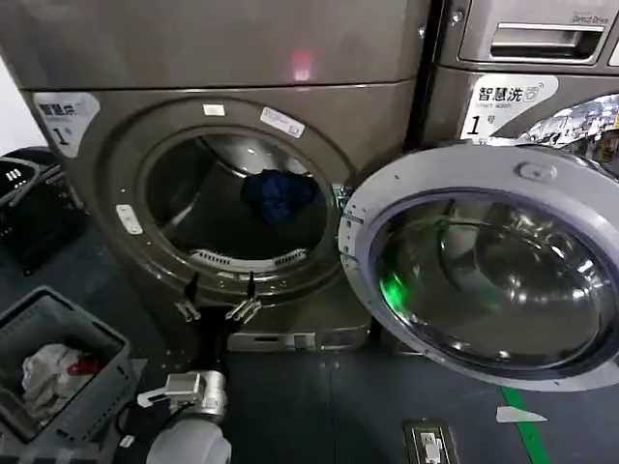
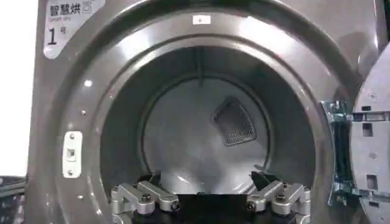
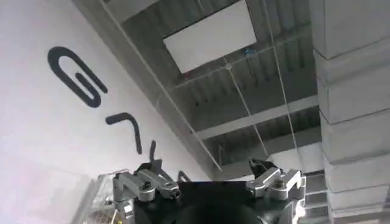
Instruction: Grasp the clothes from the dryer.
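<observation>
The large bronze-grey metallic dryer (image 1: 106,193) stood with its round glass door (image 1: 488,275) swung wide. The small dark navy-blue bundle of clothes (image 1: 279,193) lay inside the drum, toward the back. The left pincer (image 1: 219,295) hovered at the lower rim of the round mouth, fingers (image 2: 146,196) spread wide, holding nothing. The right pincer (image 3: 207,182) (pointed up at the ceiling) was likewise spread wide and empty.

This looked like a commercial laundry room: the big bronze-grey dryer (image 1: 193,126), numbered "1" on a sticker (image 1: 66,118), stood just beside a similar numbered machine (image 1: 527,68). A grey laundry basket (image 1: 58,329) sat on the dark floor (image 1: 319,406), and an industrial beamed ceiling (image 3: 244,91) ran overhead.
</observation>
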